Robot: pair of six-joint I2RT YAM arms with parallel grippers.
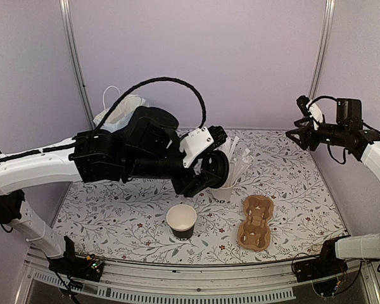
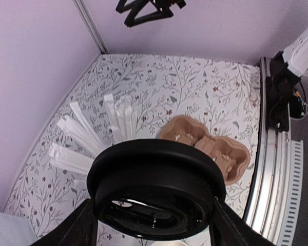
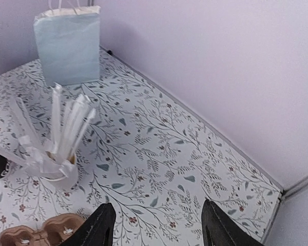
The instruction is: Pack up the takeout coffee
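- Gripping a lid (image 2: 154, 169) tilted up on edge, left pincer (image 2: 153, 231) seems set to cap the cup (image 1: 181, 219), lower centre;
- right pincer (image 3: 159, 228) apart, empty, held clear upper right.

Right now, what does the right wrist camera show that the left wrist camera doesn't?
Only the right wrist view shows more than a corner of the pale paper bag, which stands upright against the far wall. Only the left wrist view shows the black lid, held in the left claw and filling the foreground. Both views show the white wrapped sticks, the brown cardboard cup carrier and the floral tabletop.
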